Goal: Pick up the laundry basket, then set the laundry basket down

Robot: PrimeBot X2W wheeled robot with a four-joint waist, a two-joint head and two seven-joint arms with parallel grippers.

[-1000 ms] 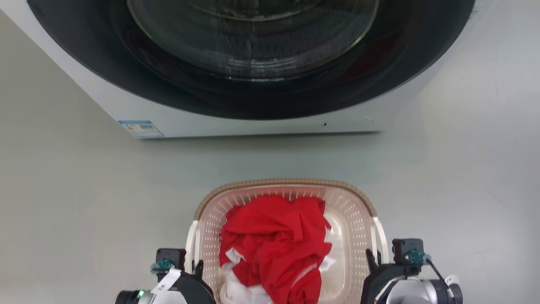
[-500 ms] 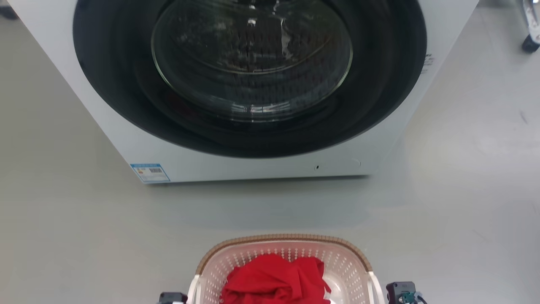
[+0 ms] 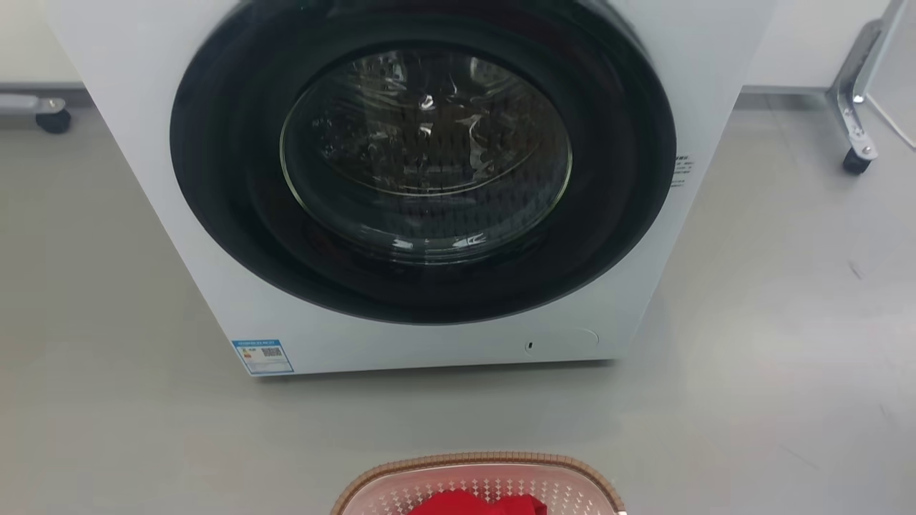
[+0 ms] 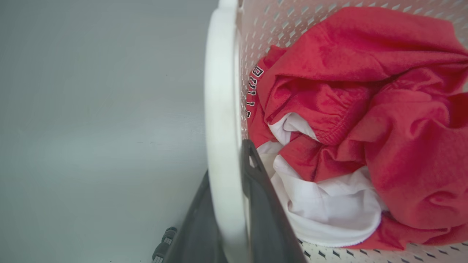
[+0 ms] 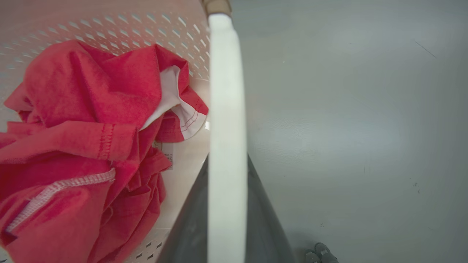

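The laundry basket (image 3: 476, 461) shows its brown woven-look far rim and perforated pale pink wall at the bottom edge of the head view, in front of the washing machine. Red clothing (image 3: 476, 504) lies inside it. In the left wrist view my left gripper (image 4: 226, 160) is shut on the basket's white side handle (image 4: 221, 91), one dark finger on each side of it. In the right wrist view my right gripper (image 5: 226, 159) is shut on the other white handle (image 5: 225, 73) the same way. Red and white garments (image 4: 365, 109) fill the basket's inside.
A white front-loading washing machine (image 3: 401, 350) with a round dark glass door (image 3: 426, 154), shut, stands straight ahead on the grey floor. Castor wheels of frames sit at the far left (image 3: 54, 120) and far right (image 3: 855, 161). Bare floor lies between basket and machine.
The head camera has tilted upward: the washing machine now sits lower and fuller in the picture, the basket has slid to the bottom edge, and both grippers have passed out of that view.
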